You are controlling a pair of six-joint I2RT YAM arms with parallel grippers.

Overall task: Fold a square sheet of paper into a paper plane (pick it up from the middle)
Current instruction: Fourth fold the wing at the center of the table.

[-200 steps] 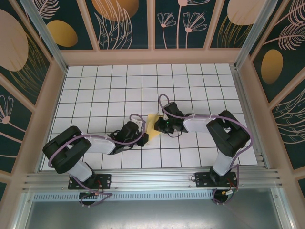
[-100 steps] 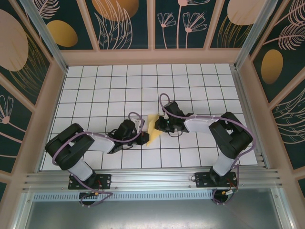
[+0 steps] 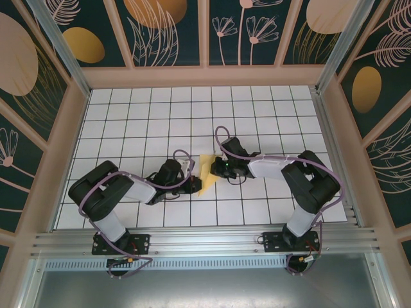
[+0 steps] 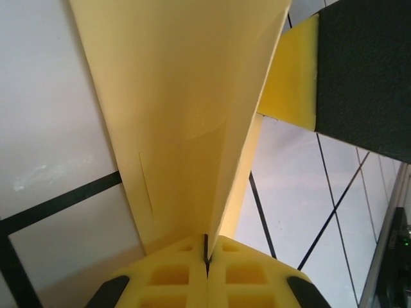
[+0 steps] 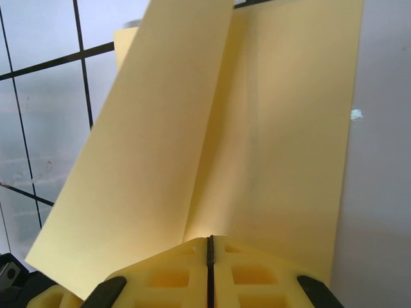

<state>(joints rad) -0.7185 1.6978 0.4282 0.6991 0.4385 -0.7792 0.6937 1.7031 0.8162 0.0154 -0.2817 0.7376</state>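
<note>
The sheet of paper (image 3: pixel 207 171) sits near the middle of the white gridded surface (image 3: pixel 128 128), folded into a narrow yellow wedge. In the top view its long axis runs from far to near and leans a little leftward as it comes toward the arm bases. The broad end is on the far side and the narrow end points near.

The left claw (image 3: pixel 192 185) meets the narrow near end from the left. In the left wrist view its yellow pads (image 4: pixel 180 282) are pressed together on the paper's tapered end, and the sheet widens away from them with a raised fold edge running up its length. The right claw (image 3: pixel 216 168) comes in from the right at the wedge's far half. In the right wrist view its pads (image 5: pixel 250 276) are closed on the paper's edge, where a crease splits an overlapping flap from the flat layer beneath. Whether the sheet rests on the tiles or hangs just above them cannot be told.

The two claws stand close on either side of the paper, and one finger of the right claw shows in the upper right of the left wrist view. Purple cables (image 3: pixel 226 140) loop over both forearms. Patterned dark wall panels (image 3: pixel 167 32) enclose the surface, and an aluminium rail (image 3: pixel 205 242) runs along its near edge.
</note>
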